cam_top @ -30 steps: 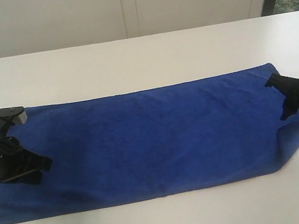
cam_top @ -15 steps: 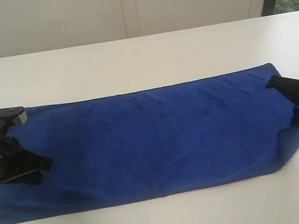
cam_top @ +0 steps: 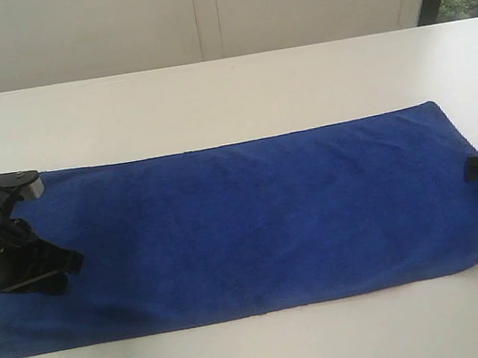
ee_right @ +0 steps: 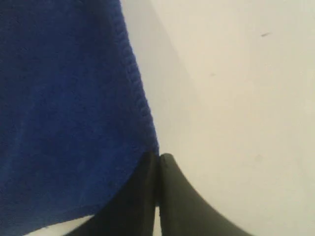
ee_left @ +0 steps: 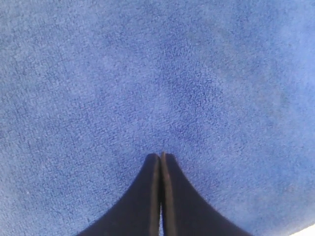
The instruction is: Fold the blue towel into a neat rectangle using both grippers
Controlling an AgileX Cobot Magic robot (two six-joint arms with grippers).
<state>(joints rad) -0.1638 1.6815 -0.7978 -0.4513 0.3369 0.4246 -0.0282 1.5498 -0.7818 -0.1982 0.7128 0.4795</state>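
Now, left gripper (ee_left: 161, 158) on blue towel (cam_top: 254, 222), right gripper (ee_right: 158, 157) at its edge, fingers (ee_left: 147, 196) pressed together, grip unclear.

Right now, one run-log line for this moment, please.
royal-blue terry towel: flat, unfolded | left end effector: shut, on towel | right end effector: shut, at towel hem

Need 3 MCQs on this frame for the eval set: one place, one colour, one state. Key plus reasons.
1. Where on the blue towel is the left end effector? A. middle B. left end C. right end
2. What colour is the table? A. black B. green C. white
3. How does the towel lie? A. spread flat, unfolded B. folded in half C. rolled up
Key: 1 B, the exterior view shows it there; 2 C, bare white surface surrounds the towel; 3 A, one flat layer, no fold visible.
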